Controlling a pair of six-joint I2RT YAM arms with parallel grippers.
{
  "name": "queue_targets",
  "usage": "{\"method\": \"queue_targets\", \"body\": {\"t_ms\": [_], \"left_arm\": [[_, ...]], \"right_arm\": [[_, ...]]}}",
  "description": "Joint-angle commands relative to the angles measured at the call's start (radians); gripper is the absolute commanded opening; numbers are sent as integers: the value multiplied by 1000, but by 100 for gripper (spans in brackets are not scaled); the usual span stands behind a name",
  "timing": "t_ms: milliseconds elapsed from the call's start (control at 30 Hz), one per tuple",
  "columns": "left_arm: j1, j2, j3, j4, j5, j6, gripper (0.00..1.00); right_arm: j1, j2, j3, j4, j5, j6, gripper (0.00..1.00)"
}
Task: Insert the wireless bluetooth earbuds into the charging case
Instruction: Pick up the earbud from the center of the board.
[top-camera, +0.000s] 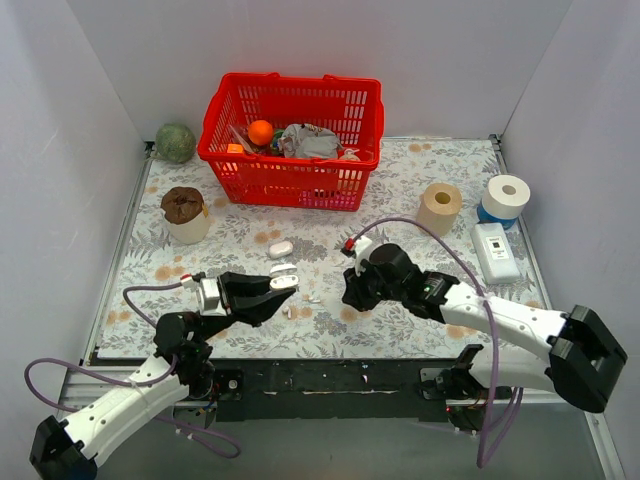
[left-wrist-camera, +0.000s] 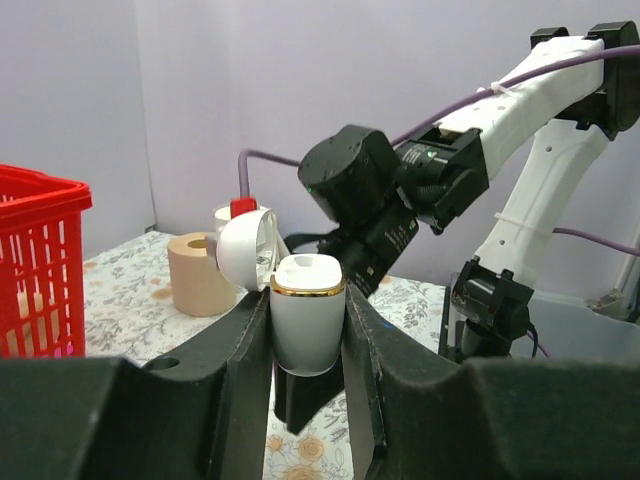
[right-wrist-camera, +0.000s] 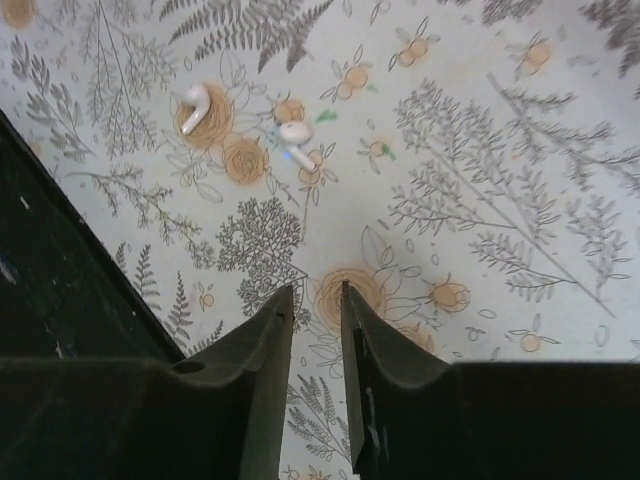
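Observation:
My left gripper (top-camera: 284, 284) is shut on the white charging case (left-wrist-camera: 307, 320), which has a gold rim, and holds it upright above the mat with its lid (left-wrist-camera: 248, 250) open. Two tiny white earbuds lie on the flowered mat, one (right-wrist-camera: 193, 108) to the left of the other (right-wrist-camera: 296, 135). In the top view they lie (top-camera: 312, 298) between the two grippers. My right gripper (right-wrist-camera: 315, 290) hovers over the mat a short way from them, jaws slightly apart and empty. In the top view it (top-camera: 348, 297) is just right of the earbuds.
A second, closed white case (top-camera: 280, 247) lies behind the left gripper. A red basket (top-camera: 290, 150) of items stands at the back. A cup (top-camera: 185, 215), a green ball (top-camera: 175, 142), two rolls (top-camera: 440, 208) (top-camera: 505, 197) and a white box (top-camera: 496, 250) ring the mat.

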Motion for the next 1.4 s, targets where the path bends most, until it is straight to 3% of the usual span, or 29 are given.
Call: {"method": "queue_targets", "body": {"t_ms": [0,167,333,533,767,933,1100,1367], "left_arm": [[7,-40,44,-129,-109,-20,0],[7,-81,98,-334,-241,-62,0],[7,-136,87,-367,-267,-66,0],[7,-187,108,-437,-274,-37,0],[7,-225,127,-488,-285,-17,0],[7,-264,138,-517,-304,-8,0],[7,-299,142,-551,-333,-2,0],[7,-347,148,-603,-385,3,0]], "right_arm": [[7,92,1,153,-133,14,38],[34,240,76,175,-119,-35,39],[48,378,176,161,-121,-79,37],[63,502,288,104,-55,-155,43],[95,530,301,95,-89,-159,25],[154,525,281,155,-118,-101,21],[163,560,293,192,-132,-6,47],[168,666,405,121,-40,121,50]]}}
